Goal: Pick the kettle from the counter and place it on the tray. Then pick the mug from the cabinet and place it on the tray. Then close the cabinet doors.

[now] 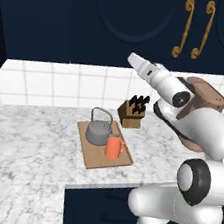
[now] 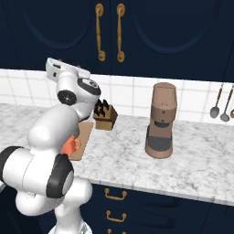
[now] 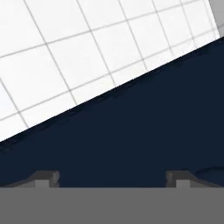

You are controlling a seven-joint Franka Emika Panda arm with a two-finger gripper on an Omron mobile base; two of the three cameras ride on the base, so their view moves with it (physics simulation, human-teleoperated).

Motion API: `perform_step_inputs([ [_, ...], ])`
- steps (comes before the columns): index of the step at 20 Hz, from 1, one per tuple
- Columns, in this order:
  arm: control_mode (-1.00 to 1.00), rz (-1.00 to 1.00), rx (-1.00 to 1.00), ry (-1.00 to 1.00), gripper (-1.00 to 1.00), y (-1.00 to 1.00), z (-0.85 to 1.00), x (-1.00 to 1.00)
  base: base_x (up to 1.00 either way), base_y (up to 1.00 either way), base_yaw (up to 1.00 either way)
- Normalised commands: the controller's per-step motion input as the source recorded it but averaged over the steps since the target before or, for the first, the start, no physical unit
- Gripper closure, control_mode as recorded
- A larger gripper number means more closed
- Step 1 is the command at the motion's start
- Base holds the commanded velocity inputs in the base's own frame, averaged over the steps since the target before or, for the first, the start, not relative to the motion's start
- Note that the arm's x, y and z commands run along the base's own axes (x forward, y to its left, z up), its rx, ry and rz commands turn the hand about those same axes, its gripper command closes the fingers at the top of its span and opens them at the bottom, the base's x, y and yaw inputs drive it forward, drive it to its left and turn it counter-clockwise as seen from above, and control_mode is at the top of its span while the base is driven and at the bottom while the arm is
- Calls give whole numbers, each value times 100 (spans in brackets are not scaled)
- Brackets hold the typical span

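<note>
The table (image 1: 29,138) is white and grey stone, closest to the robot. On it lies the tray (image 1: 94,154), a flat wooden board. The kettle (image 1: 99,131) sits on the tray, and the orange mug (image 1: 114,147) stands on the tray just beside it, touching or nearly so. Behind the tray is a small knife block (image 1: 132,112).

Higher up and farther back, the tool (image 3: 111,179) is lifted near the bottom of the cabinet doors (image 1: 147,18). Its two tips stand wide apart with nothing between them. The doors look shut, or very nearly.

What could go wrong? I think a door might be left open a crack if the push was too soft. The arm could also bump the brass handles (image 2: 109,32) or swing down and knock the mug over.

The right base view shows a brown coffee machine (image 2: 161,121) and hanging spoons (image 2: 219,107) plainly. The left base view shows the kettle, which the arm hides on the other side. The hand view shows dark door and white wall tiles (image 3: 65,52) up close.
</note>
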Motion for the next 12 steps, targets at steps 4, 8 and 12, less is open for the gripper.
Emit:
perform_step_inputs([
  [4, -100, 35, 0, 19, -100, 0, 0, 67, 0, 0, 0],
  [8, -100, 30, 0, 21, -100, 0, 0, 63, 0, 0, 0],
  [12, -100, 28, 0, 18, -100, 0, 0, 62, 0, 0, 0],
])
